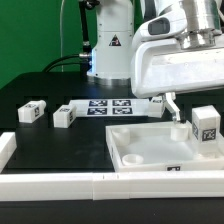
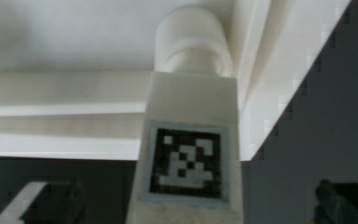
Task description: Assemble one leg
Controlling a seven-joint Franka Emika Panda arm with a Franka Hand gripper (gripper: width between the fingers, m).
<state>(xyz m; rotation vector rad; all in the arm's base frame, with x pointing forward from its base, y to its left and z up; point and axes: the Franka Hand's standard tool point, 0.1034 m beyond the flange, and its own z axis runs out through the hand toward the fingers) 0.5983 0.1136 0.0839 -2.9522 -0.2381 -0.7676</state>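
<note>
One leg [image 1: 205, 126], a stubby white block with a black-and-white tag, stands at the white panel's [image 1: 150, 150] corner on the exterior view's right. In the wrist view the same leg [image 2: 190, 150] lies midway between my two fingertips, its far end against the panel [image 2: 69, 110]. My gripper [image 1: 182, 108] hangs just above and behind this leg. It also shows in the wrist view [image 2: 190, 205], open, with both dark fingers [image 2: 34, 205] well clear of the leg's sides. Two more legs [image 1: 33, 112] [image 1: 65, 116] lie on the black table at the exterior view's left.
The marker board [image 1: 110, 107] lies flat behind the panel. A low white rail [image 1: 90, 186] runs along the table's front edge, with a short piece [image 1: 5, 150] at the left. The arm's base [image 1: 108, 45] stands at the back.
</note>
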